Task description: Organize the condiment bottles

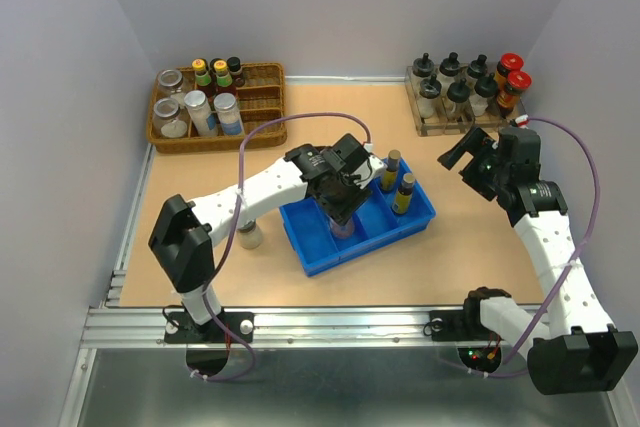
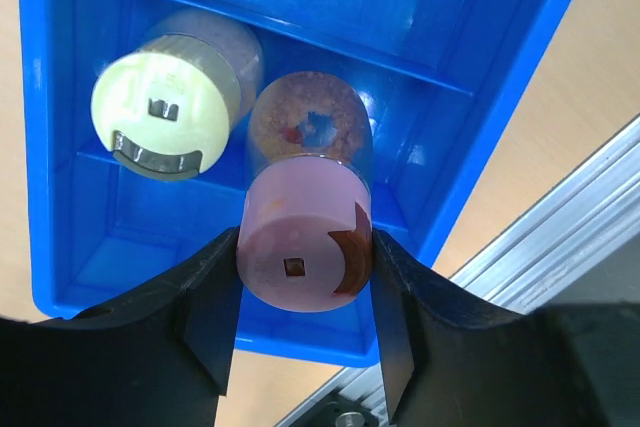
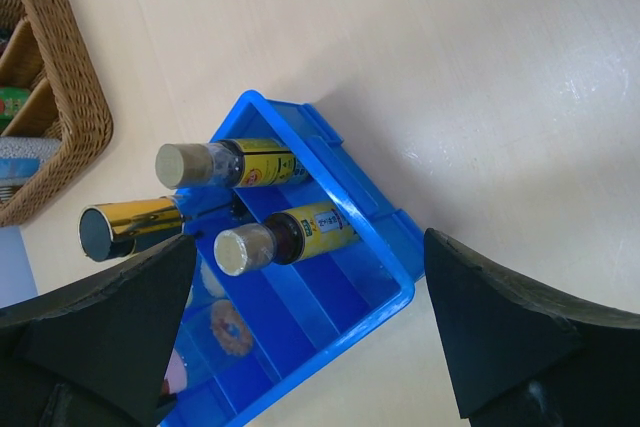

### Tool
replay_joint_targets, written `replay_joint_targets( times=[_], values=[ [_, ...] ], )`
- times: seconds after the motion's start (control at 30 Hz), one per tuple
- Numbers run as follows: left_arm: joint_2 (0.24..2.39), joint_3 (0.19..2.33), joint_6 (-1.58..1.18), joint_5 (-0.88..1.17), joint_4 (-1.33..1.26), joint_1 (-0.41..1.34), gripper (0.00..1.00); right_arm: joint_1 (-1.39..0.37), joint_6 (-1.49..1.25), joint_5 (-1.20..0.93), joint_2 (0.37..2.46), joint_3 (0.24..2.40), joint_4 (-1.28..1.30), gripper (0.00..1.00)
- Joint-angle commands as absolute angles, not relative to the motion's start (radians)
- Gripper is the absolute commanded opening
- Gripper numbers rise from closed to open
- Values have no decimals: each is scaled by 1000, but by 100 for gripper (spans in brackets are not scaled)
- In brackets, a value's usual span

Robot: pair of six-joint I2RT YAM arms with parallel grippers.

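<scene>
Two fingers [image 2: 210, 312] of left pincer [image 2: 304, 272] snug on pink-lidded jar [image 2: 310, 137], seemingly inside blue bin [image 2: 480, 67].

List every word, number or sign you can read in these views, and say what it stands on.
Nothing can be read outright.
Yellow label, upper slim bottle in the blue bin: dark print, too blurred.
Yellow label, lower slim bottle: dark print, too blurred.
Labels on the jars in the wicker basket: too small.
Pink lid, pale green lid: no lettering.
</scene>
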State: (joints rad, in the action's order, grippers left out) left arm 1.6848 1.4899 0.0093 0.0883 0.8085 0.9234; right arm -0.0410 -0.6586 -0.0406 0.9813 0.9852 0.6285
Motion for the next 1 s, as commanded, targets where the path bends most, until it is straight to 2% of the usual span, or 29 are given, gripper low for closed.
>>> replay_joint_targets(
  times=[0.0, 0.43, 0.5, 0.53, 0.6, 0.63, 0.8, 0.87, 0.97],
  values=[
    [1692, 1506, 18, 23, 767, 934, 0, -46, -653, -29, 965, 988, 618, 100],
    [1776, 1560, 12, -41, 747, 936, 0, -44, -655, -28, 976, 999, 617, 100],
    [1763, 1572, 15, -19, 747, 939, 15, -44, -655, -26, 977, 999, 617, 100],
    [1756, 1574, 15, -11, 744, 939, 32, -44, -653, -26, 977, 999, 617, 100],
    [1738, 1575, 15, -5, 744, 939, 45, -44, -655, -26, 979, 1000, 617, 100],
    [1732, 1575, 14, -5, 744, 939, 60, -44, -655, -26, 980, 999, 617, 100],
    [1689, 1572, 5, 24, 742, 939, 77, -44, -655, -28, 988, 1002, 617, 100],
    [1675, 1572, -5, 29, 739, 939, 87, -44, -655, -28, 988, 1002, 617, 100],
    [1654, 1592, -41, 17, 745, 939, 94, -45, -652, -29, 986, 1002, 617, 100]
  ],
)
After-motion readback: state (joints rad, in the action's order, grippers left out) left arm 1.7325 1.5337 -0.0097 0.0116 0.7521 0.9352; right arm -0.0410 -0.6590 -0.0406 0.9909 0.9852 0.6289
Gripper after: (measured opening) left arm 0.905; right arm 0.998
